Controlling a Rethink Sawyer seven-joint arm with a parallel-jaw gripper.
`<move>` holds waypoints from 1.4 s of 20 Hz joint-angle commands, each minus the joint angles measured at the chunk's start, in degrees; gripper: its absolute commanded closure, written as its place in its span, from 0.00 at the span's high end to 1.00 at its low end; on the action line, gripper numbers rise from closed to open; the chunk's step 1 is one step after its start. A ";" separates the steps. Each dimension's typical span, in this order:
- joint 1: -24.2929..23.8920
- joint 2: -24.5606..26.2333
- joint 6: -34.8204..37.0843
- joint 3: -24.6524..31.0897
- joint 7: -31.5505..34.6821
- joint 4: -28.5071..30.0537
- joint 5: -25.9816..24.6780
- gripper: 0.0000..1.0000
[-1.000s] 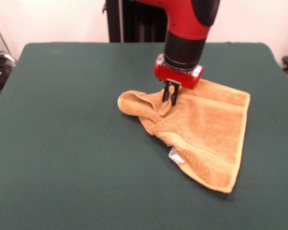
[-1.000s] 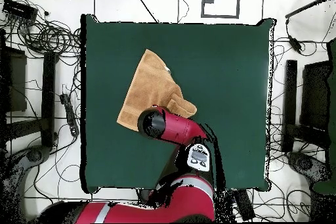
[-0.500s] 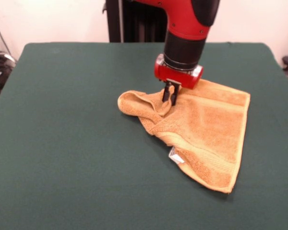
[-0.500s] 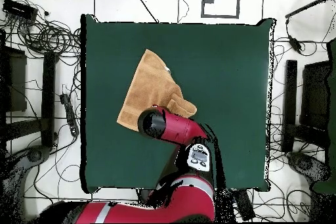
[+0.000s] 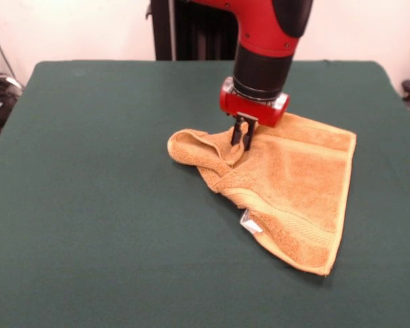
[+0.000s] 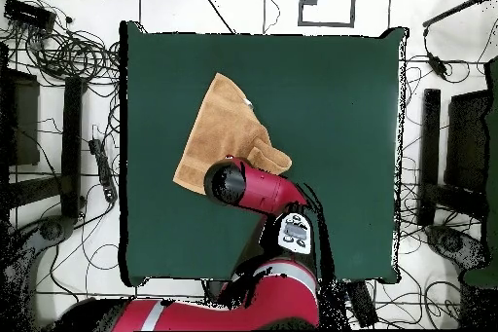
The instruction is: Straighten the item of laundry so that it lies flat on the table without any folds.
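The orange-yellow towel (image 5: 287,188) lay right of the green worktop's (image 5: 102,205) centre in the front view, its nine-o'clock corner bunched into a raised fold and a white tag (image 5: 247,221) at its near edge. The end effector (image 5: 242,140) stood on that fold, fingers nearly together, pinching the cloth. Overhead, the red arm (image 6: 258,189) hid the end effector and the towel's six-o'clock part.

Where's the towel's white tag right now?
Front view: the small white tag sits on the orange-yellow terry towel's near-left edge, below the claw.
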 commanded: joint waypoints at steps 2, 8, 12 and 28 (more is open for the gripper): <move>-0.07 6.37 -0.35 6.74 6.19 0.08 -1.36 0.00; -0.42 6.53 -1.20 7.02 5.98 -0.11 -1.79 0.00; -0.57 6.31 -0.75 7.10 5.78 -0.12 -1.82 0.00; -0.32 2.20 5.79 6.05 6.72 0.29 0.00 0.00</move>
